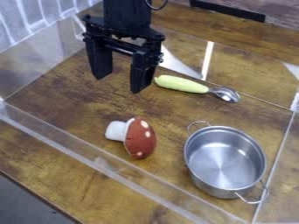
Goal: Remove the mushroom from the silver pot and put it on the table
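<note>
The mushroom (135, 136), dark red cap with white dots and a short white stem, lies on its side on the brown wooden table (70, 96), just left of the silver pot (225, 160). The pot stands at the front right with nothing inside; a thin wire handle shows at its near rim. My black gripper (121, 73) hangs above the table behind the mushroom, jaws spread wide and holding nothing. It touches neither the mushroom nor the pot.
A spoon (193, 87) with a yellow-green handle and metal bowl lies to the right of the gripper. Clear plastic walls (70, 144) run along the front and left edges of the table.
</note>
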